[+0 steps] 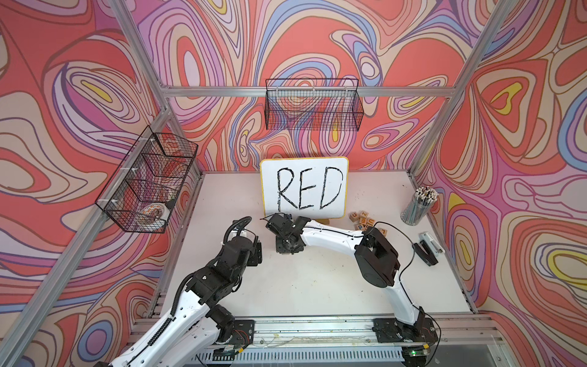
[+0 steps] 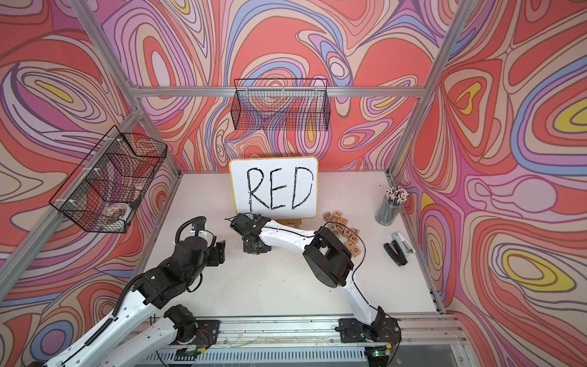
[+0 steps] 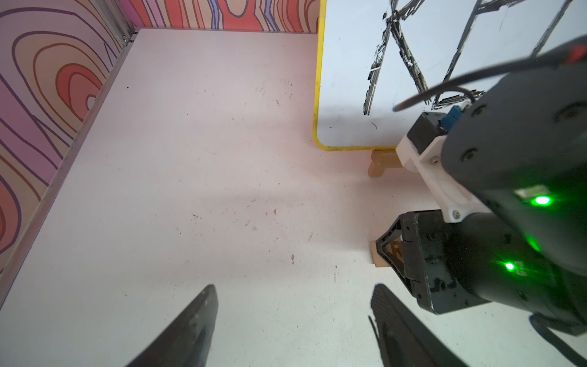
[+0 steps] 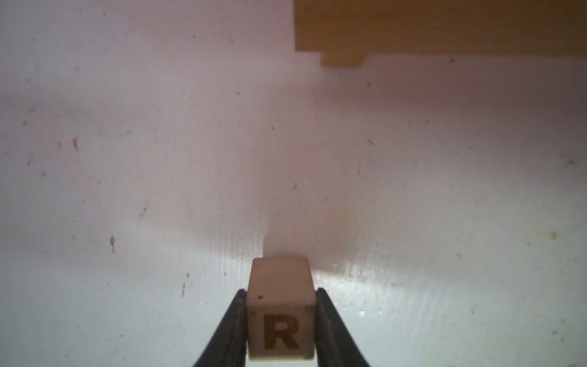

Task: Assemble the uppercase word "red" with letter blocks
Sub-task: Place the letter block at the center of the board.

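One light-wood cube printed with a brown R point(image 4: 281, 317) is clamped in the right gripper point(image 4: 281, 290), low over the white tabletop point(image 4: 127, 159), near the wooden foot point(image 4: 341, 60) of the single yellow-rimmed white board point(image 1: 304, 187). The other wooden letter cubes point(image 2: 344, 232) lie heaped beside the right arm, too jumbled to count. Bare table spreads left to the wall. The left gripper point(image 3: 295, 317) hangs with its fingers parted, holding nothing.

Both top views overlook the whole table point(image 1: 317, 286); wrist views look down close, sharing the R block point(image 4: 281, 330).
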